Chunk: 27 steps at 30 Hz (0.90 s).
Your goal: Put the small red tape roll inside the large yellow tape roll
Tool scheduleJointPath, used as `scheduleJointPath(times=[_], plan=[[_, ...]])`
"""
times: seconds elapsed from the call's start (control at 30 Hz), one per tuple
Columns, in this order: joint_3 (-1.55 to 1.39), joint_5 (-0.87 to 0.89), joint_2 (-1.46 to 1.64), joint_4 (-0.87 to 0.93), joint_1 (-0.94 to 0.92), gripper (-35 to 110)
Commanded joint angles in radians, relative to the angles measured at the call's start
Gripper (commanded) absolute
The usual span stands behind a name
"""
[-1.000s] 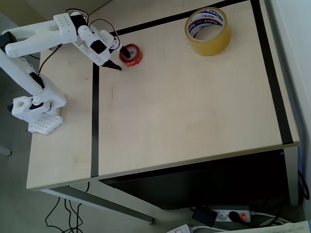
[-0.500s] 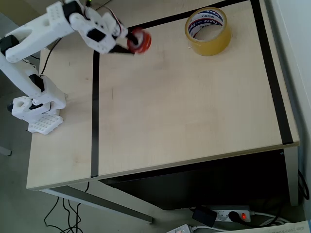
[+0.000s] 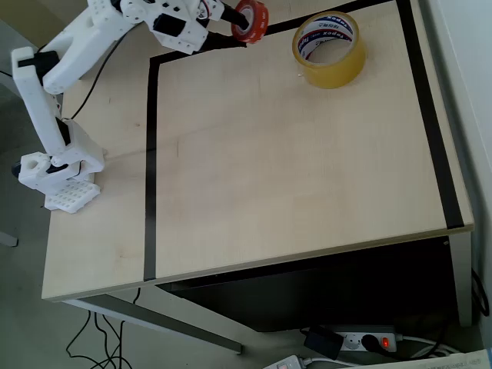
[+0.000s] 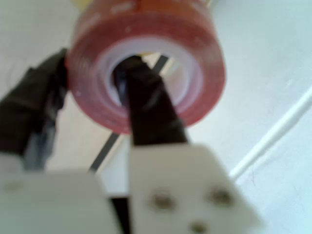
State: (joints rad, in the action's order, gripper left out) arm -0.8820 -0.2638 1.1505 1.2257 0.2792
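Red tape roll: small, carried clear of the table near its far edge, left of the yellow tape roll. Yellow tape roll: large, set flat by the far right corner, opening upward, nothing seen inside. Progress: pickup judged done; carrying across and lowering into the ring remain. Gripper: closed narrowly on the red roll's wall, one finger through the core, the other outside.

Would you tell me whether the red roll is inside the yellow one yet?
Not yet: the claw holds the small red tape roll apart from the large yellow tape roll.
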Motion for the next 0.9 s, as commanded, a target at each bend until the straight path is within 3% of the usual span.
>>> scheduleJointPath(times=[0.0,0.13,0.3,0.87], plan=[[0.225,0.003,-0.003,-0.049,0.017,0],[0.456,0.003,-0.152,-0.025,0.011,0],[1.028,0.002,-0.497,0.130,0.006,0],[1.097,0.002,-0.661,0.112,-0.048,0]])
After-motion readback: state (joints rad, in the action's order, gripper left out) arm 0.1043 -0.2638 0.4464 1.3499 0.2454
